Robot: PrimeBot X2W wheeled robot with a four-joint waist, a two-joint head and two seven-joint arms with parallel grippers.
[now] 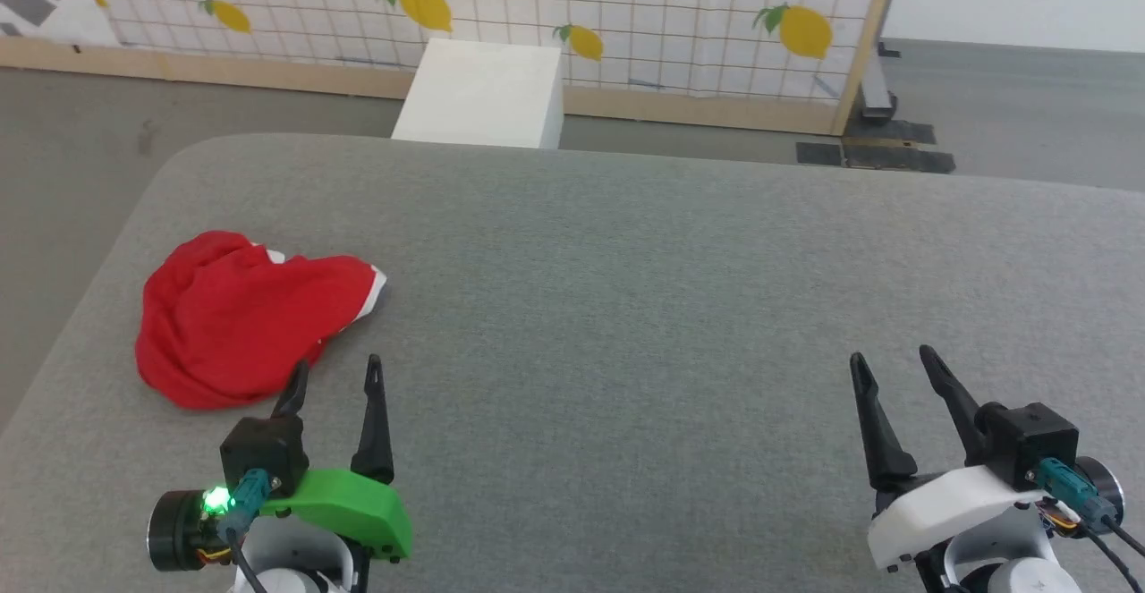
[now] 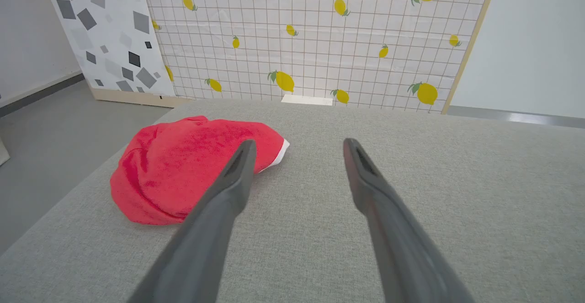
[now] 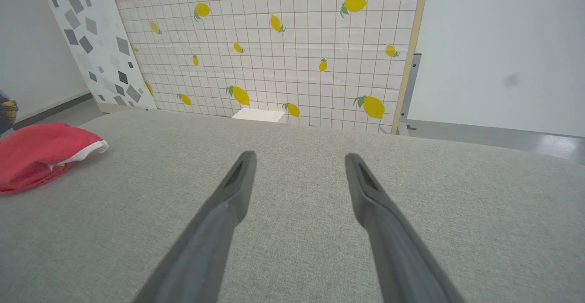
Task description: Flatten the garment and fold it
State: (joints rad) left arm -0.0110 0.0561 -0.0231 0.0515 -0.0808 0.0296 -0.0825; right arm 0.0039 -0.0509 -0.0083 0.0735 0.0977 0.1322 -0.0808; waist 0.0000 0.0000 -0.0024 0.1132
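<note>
1. Your left claw [image 1: 336, 362] stands wide, both dark fingers spread with nothing between them; it sits at the lower left of the head view, fingers pointing away from the robot over the grey padded table [image 1: 626, 307].
2. Your right claw [image 1: 893, 353] is just as wide and holds nothing; it sits at the lower right of the head view, over bare grey cloth, well apart from the garment [image 1: 241, 320].
3. The garment lies in a crumpled red heap on the table's left part, near the left edge; not flattened, not folded.
4. Its white band [image 1: 376, 289] shows at the heap's right end, on the side toward the table's middle; a second bit of white peeks out at the top of the heap.
5. In the head view the tip of the left claw's outer finger [image 1: 295, 387] overlaps the garment's near edge; in the left wrist view that same finger crosses in front of the red cloth; you cannot tell whether it touches.
6. The inner finger points at bare table just right of the heap.
7. Beyond the table's far edge: a white box [image 1: 483, 92] on the grey floor [image 1: 72, 146]; behind it a gridded screen with yellow lemons [image 1: 626, 3].
</note>
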